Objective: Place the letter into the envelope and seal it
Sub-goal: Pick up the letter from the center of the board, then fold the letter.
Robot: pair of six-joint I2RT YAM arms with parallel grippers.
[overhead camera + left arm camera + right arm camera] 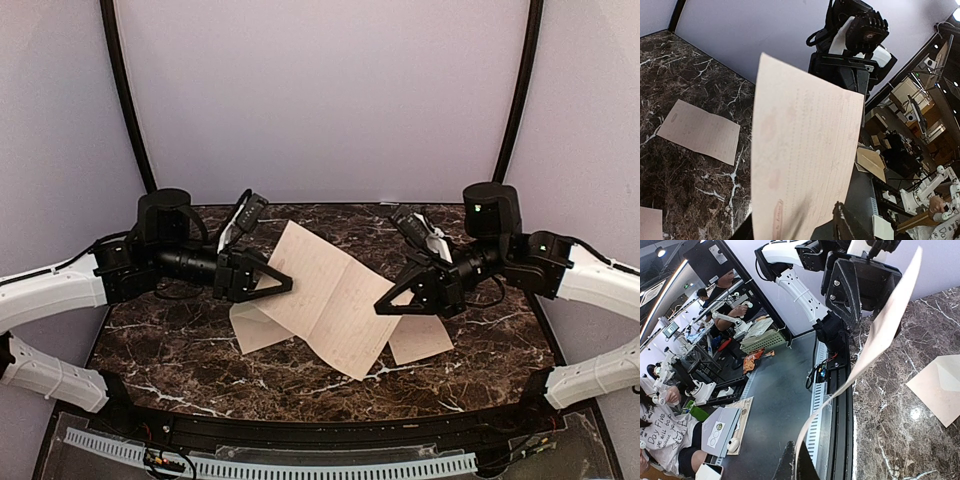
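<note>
The letter (330, 295), a lined tan sheet, hangs above the dark marble table (480, 300), stretched between both arms. My right gripper (380, 308) is shut on its right edge; in the right wrist view the sheet (875, 340) runs edge-on out of the shut fingertips (801, 467). My left gripper (288, 283) is at the sheet's left end. In the left wrist view the letter (800, 150) fills the gap between the jaws (795, 230), which stand apart. The envelope (940, 387), cream with a fold line, lies flat on the table.
Two cream pieces lie on the marble: one (255, 328) partly under the letter at the left, one (420, 340) below the right gripper. A slotted cable tray (300, 465) runs along the near edge. Curved black posts (125, 90) and walls close the back.
</note>
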